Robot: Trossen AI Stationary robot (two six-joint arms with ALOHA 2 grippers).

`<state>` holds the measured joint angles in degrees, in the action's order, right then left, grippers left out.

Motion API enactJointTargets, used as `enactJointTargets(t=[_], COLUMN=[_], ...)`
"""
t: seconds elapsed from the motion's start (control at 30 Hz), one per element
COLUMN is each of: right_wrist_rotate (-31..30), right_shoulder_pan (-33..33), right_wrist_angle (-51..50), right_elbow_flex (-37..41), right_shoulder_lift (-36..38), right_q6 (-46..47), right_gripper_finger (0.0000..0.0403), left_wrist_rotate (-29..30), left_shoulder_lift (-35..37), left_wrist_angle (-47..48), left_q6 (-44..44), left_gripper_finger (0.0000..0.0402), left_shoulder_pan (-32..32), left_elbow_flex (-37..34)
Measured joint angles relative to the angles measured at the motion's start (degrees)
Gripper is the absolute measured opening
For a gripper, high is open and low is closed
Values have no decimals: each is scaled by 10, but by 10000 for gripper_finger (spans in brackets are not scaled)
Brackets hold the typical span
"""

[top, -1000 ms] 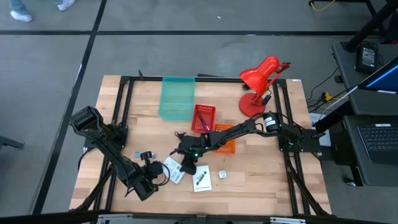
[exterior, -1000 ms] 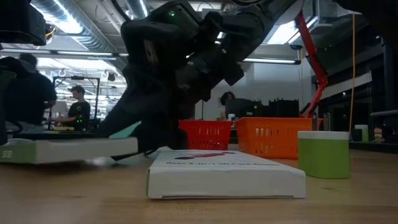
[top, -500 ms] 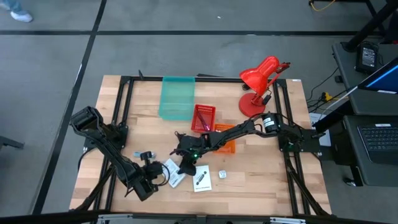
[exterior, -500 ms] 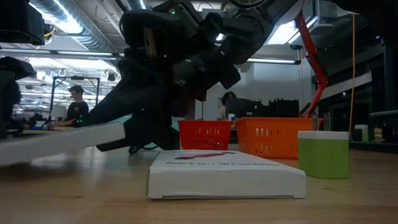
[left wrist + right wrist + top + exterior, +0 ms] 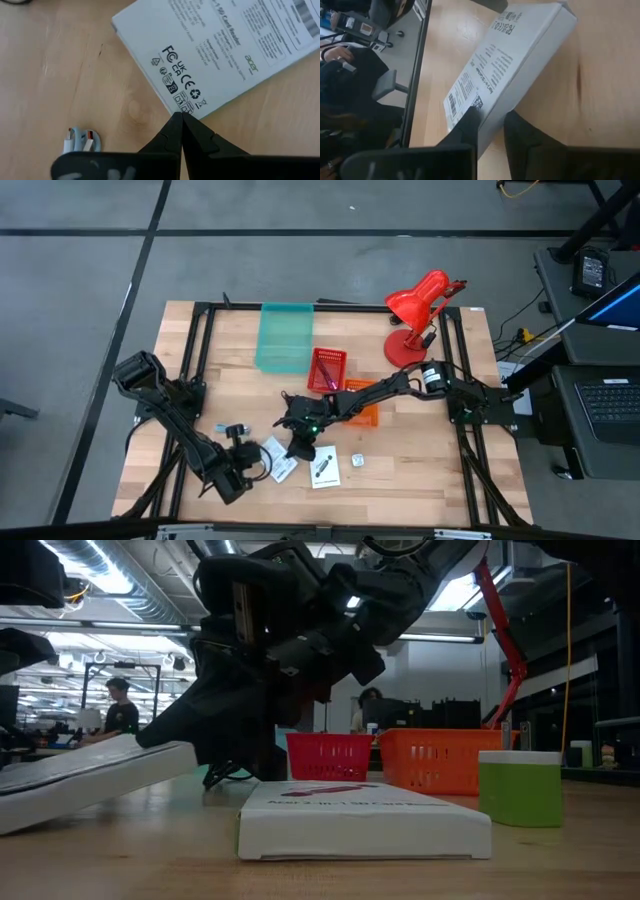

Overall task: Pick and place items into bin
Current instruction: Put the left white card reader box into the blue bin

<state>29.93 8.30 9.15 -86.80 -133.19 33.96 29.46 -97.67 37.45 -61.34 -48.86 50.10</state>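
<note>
The white box [image 5: 505, 70], flat a second ago, now tilts up, pinched at one edge by the right hand [image 5: 490, 127].

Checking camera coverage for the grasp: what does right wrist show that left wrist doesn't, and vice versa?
Only the right wrist view: the right gripper closed on the edge of the white box, lifted at a tilt, plus the table's black frame rail.
Only the left wrist view: the left gripper shut, empty, its tips at the box's corner, a small white and blue piece on the wood, and the box's printed compliance marks.
Both: the same white printed box and the wooden tabletop.
</note>
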Motion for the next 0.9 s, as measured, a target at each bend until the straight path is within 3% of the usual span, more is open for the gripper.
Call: enactJointTargets(t=[0.3, 0.43, 0.9], right_wrist_rotate=[15, 17, -10], right_shoulder_pan=[-3, -1, 0], right_wrist_angle=[-2, 1, -50], right_elbow_flex=[0, 0, 0], right_shoulder_lift=[0, -1, 45], right_q6=[-28, -45, -132], right_gripper_finger=[21, 14, 12], left_wrist_rotate=[38, 69, 100], left_shoulder_lift=[58, 91, 151], left_wrist_angle=[15, 43, 83], left_q6=[65, 53, 36], left_gripper_finger=[2, 2, 2], left_shoulder_pan=[-29, -39, -94], left_elbow_flex=[17, 18, 19])
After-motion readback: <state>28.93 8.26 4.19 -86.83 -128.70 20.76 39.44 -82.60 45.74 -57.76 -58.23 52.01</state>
